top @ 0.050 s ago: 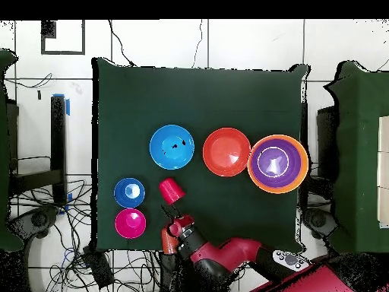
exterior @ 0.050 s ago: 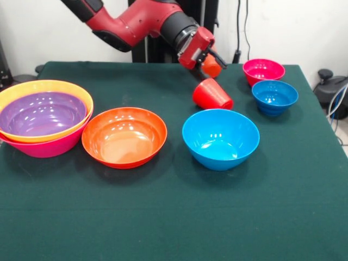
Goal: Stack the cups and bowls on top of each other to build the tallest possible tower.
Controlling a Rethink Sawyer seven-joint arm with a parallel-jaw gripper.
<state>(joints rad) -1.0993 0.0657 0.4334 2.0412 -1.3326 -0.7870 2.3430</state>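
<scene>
The gripper (exterior @ 0.050 s ago: 211, 61) is hovering above the far part of the green table (exterior @ 0.050 s ago: 174, 217), its jaws closing around the orange cup (exterior @ 0.050 s ago: 212, 66) and holding it clear of the cloth. Just below it, the red cup (exterior @ 0.050 s ago: 211, 95) is lying tipped on its side. The tower (exterior @ 0.050 s ago: 43, 117) is sitting at one end: purple bowl nested in yellow-orange bowl, nested in pink bowl. Beside it are resting the red-orange bowl (exterior @ 0.050 s ago: 124, 136), medium blue bowl (exterior @ 0.050 s ago: 220, 138), small blue bowl (exterior @ 0.050 s ago: 274, 97) and magenta bowl (exterior @ 0.050 s ago: 263, 70).

On the counter (exterior @ 0.050 s ago: 163, 217), three nested bowls (exterior @ 0.050 s ago: 43, 117) sit leftmost, then two single bowls (exterior @ 0.050 s ago: 124, 136); a tipped cup (exterior @ 0.050 s ago: 212, 95) lies behind
</scene>
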